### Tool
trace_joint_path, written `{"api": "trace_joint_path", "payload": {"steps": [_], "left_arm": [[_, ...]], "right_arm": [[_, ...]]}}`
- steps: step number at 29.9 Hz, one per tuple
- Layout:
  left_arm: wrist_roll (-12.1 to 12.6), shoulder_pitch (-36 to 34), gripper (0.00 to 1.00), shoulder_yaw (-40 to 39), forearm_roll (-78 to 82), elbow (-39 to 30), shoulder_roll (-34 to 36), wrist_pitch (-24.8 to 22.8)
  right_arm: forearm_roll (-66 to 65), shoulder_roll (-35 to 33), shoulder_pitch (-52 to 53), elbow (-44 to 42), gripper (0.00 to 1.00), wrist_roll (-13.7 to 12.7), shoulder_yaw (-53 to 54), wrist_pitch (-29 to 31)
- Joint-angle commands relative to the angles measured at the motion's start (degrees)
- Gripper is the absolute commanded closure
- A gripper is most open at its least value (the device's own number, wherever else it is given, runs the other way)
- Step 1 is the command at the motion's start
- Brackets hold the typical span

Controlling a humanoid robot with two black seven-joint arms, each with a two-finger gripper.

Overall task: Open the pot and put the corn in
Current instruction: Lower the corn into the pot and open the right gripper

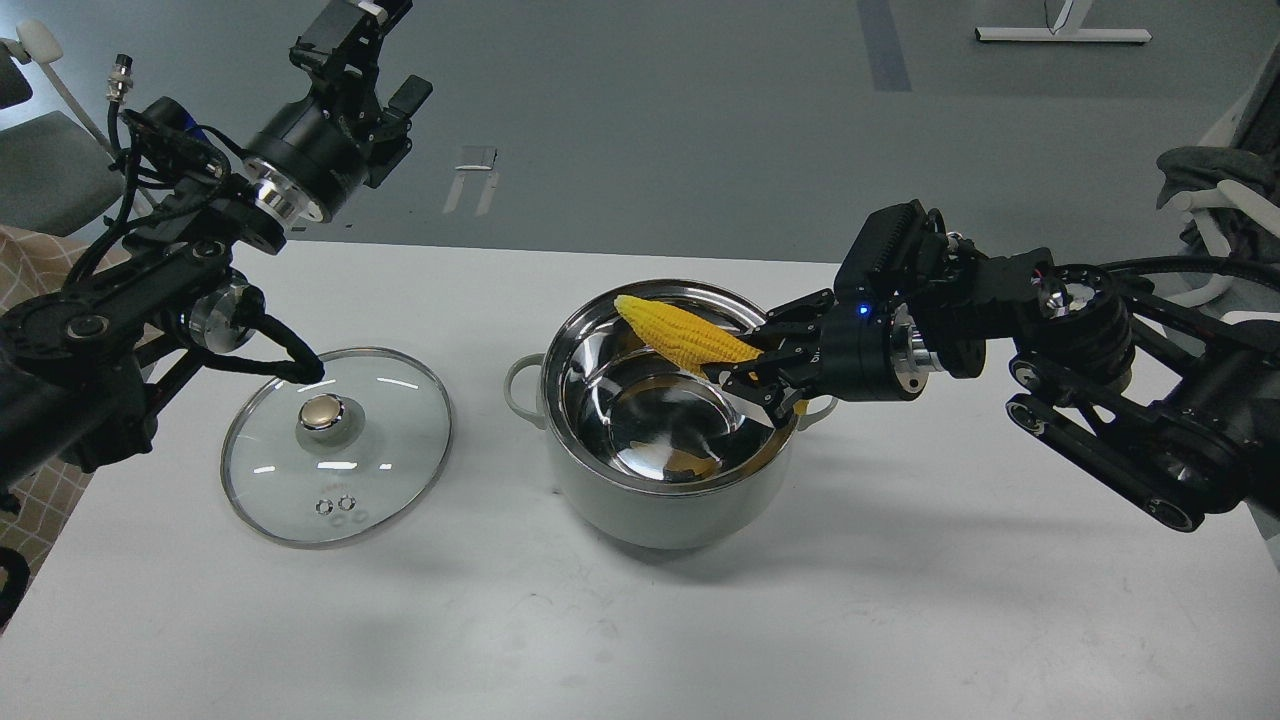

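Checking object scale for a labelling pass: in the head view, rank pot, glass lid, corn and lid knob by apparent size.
Largest to smallest:
1. pot
2. glass lid, somewhat smaller
3. corn
4. lid knob

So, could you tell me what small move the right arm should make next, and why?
Probably open the right gripper and let go. It holds the corn by its thick end over the open pot, tip toward the far rim. The lid lies on the table to the left, and the left gripper is raised clear, so nothing blocks the drop.
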Motion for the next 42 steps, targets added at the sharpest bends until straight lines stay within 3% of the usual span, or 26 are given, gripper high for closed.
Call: {"api": "trace_joint_path", "payload": {"steps": [1,25,33,42], "left_arm": [[0.0,0.0,0.03,-0.1,0.0,0.0,0.1,0.0],[0.0,0.2,0.03,-0.7,-0.1,-0.2,0.7,0.1],[0.0,0.3,0.03,-0.8,-0.1,-0.2,0.7,0.1],[0.0,0.3,0.03,-0.8,-0.1,-0.3,0.7,0.0]], "right_arm": [[0.0,1.5,0.1,-0.9,0.83,-0.4,0.0,0.0],[0.0,8.2,-0.3,-9.1,0.79,-0.4,-2.0,0.0],[0.0,8.6,-0.5,-10.0,0.74,-0.4,-2.0,0.0],[0.0,9.3,-0.9,-10.3,0.62,-0.4,-2.0,0.0]]}}
